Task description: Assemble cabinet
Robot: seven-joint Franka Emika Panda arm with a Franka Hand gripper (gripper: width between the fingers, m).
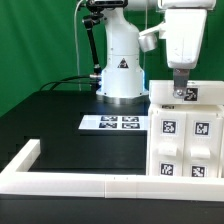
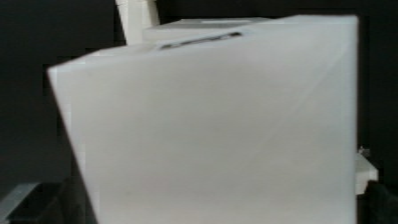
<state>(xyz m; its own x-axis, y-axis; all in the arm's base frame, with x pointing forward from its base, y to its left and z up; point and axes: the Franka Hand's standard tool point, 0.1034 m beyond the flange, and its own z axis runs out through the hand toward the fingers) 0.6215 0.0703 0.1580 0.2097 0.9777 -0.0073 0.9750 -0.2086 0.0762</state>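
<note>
The white cabinet (image 1: 185, 140) stands at the exterior view's right, by the front rail, and shows several black-and-white tags. My gripper (image 1: 180, 90) hangs straight down over its top edge, with the fingertips level with the top tag. In the wrist view a plain white cabinet face (image 2: 214, 140) fills nearly the whole picture and spans the room between my fingers. A dark fingertip (image 2: 25, 202) shows at one lower corner. I cannot see whether the jaws press on the cabinet.
The marker board (image 1: 113, 123) lies flat on the black table in front of the robot base (image 1: 120, 75). A long low white rail (image 1: 70, 183) runs along the front edge and turns up the exterior view's left side.
</note>
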